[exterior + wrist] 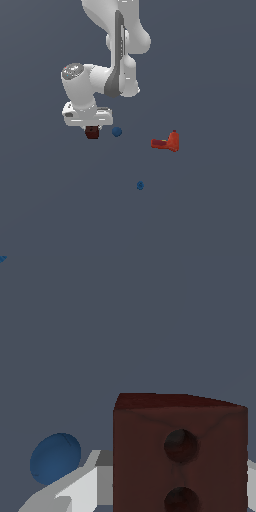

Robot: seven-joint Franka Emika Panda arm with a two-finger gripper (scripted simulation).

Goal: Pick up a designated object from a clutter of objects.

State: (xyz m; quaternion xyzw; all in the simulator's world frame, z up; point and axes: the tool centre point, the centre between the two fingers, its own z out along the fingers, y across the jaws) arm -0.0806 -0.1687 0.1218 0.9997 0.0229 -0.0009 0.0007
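Flat slate-grey ground (210,215) fills both views, uniform, with no visible edge, wall or horizon; whether it is a table top or a floor cannot be told. Dark reddish-brown block (92,132) sits directly under the white arm's hand, at the jaws (92,131). Wrist view: block (180,456) fills the near field, two round dark holes on its facing side, a light-grey finger (82,488) just beside one flank. Jaws appear closed around the block; actual contact cannot be confirmed. Larger blue ball (117,132) lies just beside the block, toward the exterior view's right. Orange-red drill-shaped item (167,142) lies farther right, apart. Smaller blue ball (140,185) lies well apart, lower in frame.
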